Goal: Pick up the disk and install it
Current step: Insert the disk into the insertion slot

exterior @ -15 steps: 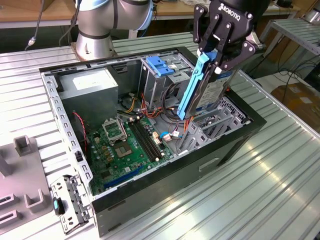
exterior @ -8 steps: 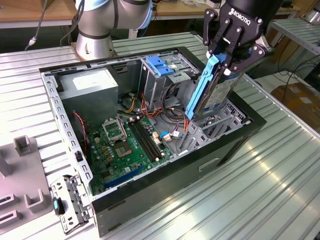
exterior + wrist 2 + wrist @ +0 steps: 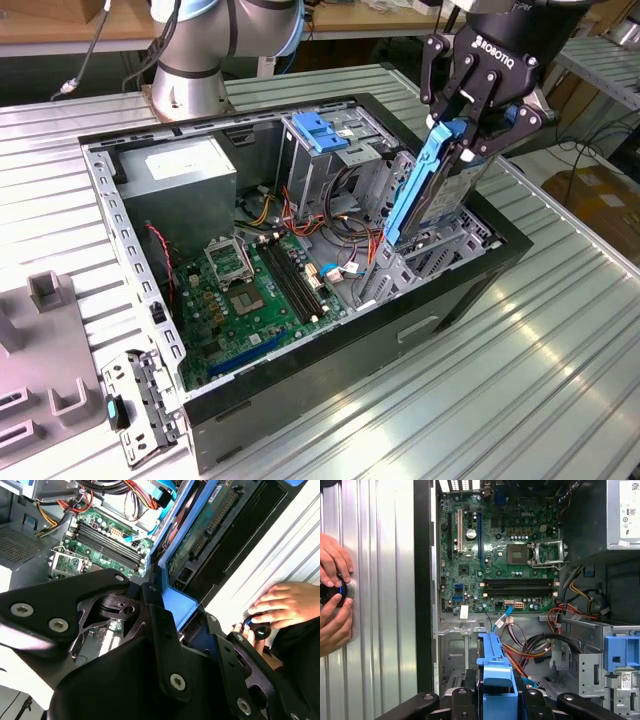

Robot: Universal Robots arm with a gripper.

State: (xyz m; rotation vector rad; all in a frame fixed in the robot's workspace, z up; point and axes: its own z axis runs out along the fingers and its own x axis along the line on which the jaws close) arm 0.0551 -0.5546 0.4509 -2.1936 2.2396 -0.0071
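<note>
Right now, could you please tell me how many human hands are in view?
2. In the first wrist view both lie on the ribbed table outside the computer case: one hand and the other hand close around a black knob from opposite sides.

The gripper [image 3: 478, 130] hangs with its wrist uppermost, black linkages closed inward. Its fingers [image 3: 447, 100] press on opposite sides of the disk [image 3: 437, 195], which hangs on edge below them. In both wrist views the bolted links and knuckles crowd close around that grip. The pads' contact is partly hidden, but it appears firm. Well behind the gripper, the arm [image 3: 200, 50] rises from its silver base joints.
</note>
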